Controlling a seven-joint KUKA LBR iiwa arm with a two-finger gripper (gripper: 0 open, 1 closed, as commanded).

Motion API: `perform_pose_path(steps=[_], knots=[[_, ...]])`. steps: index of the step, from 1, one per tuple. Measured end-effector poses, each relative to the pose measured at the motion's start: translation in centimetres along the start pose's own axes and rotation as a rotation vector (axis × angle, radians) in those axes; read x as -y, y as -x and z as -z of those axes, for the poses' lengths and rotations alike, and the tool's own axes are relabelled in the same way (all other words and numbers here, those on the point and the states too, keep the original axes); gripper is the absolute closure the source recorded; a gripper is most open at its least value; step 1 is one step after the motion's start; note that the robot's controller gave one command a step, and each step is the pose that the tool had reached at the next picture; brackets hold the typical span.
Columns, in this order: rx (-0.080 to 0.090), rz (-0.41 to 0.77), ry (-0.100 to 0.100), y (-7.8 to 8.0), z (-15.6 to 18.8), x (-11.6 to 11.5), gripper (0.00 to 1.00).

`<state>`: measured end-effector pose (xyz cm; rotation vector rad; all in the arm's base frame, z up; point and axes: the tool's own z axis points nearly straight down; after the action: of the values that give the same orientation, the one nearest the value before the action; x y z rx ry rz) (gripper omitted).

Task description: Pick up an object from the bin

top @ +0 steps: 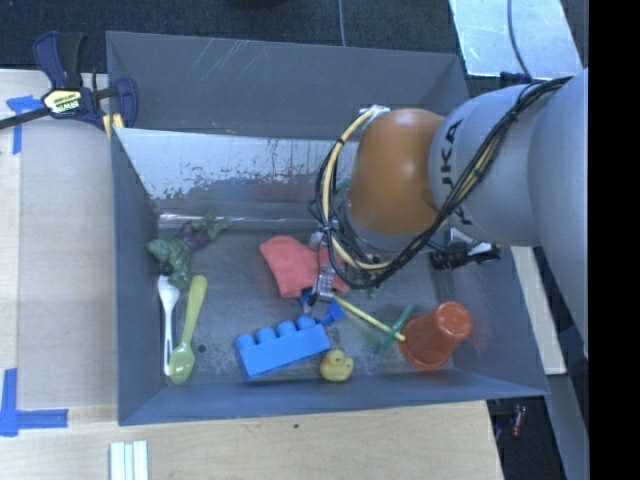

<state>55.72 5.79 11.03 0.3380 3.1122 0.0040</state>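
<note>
The gripper (323,290), open or closed I cannot tell, hangs at the edge of the pink lump (288,260) near the blue toy brick (283,346), so closing may snag both.

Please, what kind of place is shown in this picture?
Probably a robotics lab test cell: a KUKA arm reaches into a grey metal bin holding a blue toy brick and an orange cup.

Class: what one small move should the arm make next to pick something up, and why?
Probably a short descent. The end effector sits at the right edge of the pink lump in the middle of the bin, with the blue toy brick below it in the view; the lump looks the closest thing to take. Height cannot be told.
</note>
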Motion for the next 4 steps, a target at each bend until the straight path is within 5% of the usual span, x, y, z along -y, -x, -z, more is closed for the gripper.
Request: perform_pose_path(steps=[1, 2, 3, 4], knots=[[0.004, -0.028, 0.001, 1.2, -2.6, -0.1, 0.0], [-0.004, -0.145, -0.001, 3.9, -4.1, -2.3, 1.0], [-0.004, -0.145, -0.001, 3.9, -4.1, -2.2, 1.0], [-0.008, -0.103, -0.003, 4.2, 2.4, -2.1, 1.0]])
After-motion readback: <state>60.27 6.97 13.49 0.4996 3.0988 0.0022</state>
